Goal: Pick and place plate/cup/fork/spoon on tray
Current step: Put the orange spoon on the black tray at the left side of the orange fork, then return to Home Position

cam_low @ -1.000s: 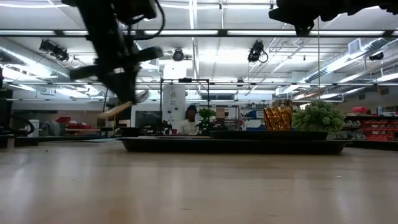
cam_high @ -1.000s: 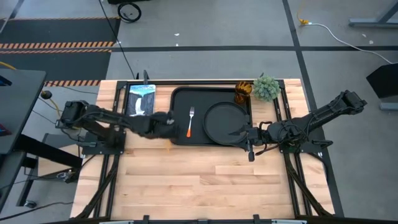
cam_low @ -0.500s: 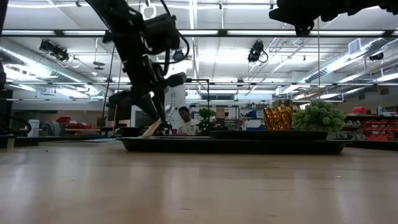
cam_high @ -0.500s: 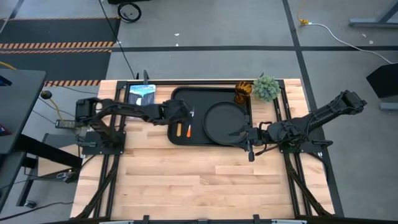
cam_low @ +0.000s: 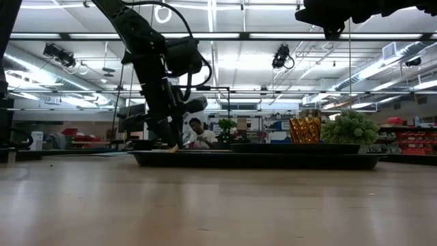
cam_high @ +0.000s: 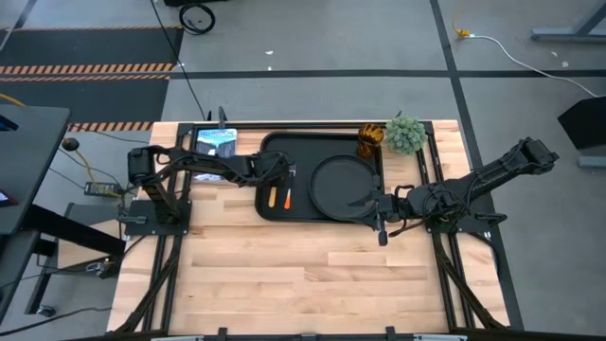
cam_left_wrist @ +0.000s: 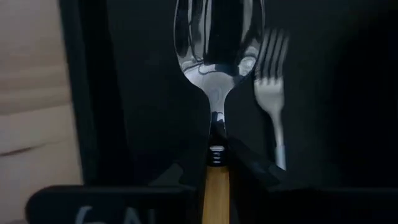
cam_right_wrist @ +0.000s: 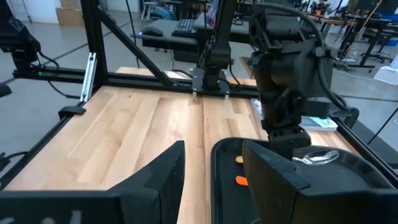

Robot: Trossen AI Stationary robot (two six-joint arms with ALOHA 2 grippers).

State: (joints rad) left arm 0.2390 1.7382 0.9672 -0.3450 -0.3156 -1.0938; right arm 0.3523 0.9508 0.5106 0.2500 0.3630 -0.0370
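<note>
The black tray (cam_high: 305,150) lies at the table's far middle. The round black plate (cam_high: 343,185) sits in its right half. The fork (cam_high: 288,189) lies in its left half, tines toward the far edge. My left gripper (cam_high: 276,172) is low over the tray's left part, shut on the spoon (cam_left_wrist: 217,56), which lies just left of the fork (cam_left_wrist: 273,93). The amber cup (cam_high: 368,140) stands on the tray, in its far right corner. My right gripper (cam_high: 371,202) is open and empty at the tray's near right rim, beside the plate. My left gripper pinches the spoon's yellow-orange handle (cam_left_wrist: 216,180) between its two fingers, just behind the metal neck. The fingers point down at a slant and lie along the spoon. The bowl (cam_left_wrist: 217,37) points toward the far edge, and the handle's free end (cam_high: 272,198) sticks out toward the near edge, low at the tray floor.
A bushy green plant (cam_high: 405,133) stands right of the cup. A blue and white card (cam_high: 216,150) lies left of the tray. Bare wooden table (cam_high: 312,275) spreads over the near half. A person (cam_low: 196,133) shows in the room behind.
My left gripper has carried the spoon from the tray's left rim toward the right, over the tray, and down. The spoon, which hung slanting with its handle end low, now sits low at the tray floor beside the fork. The right arm has kept still.
</note>
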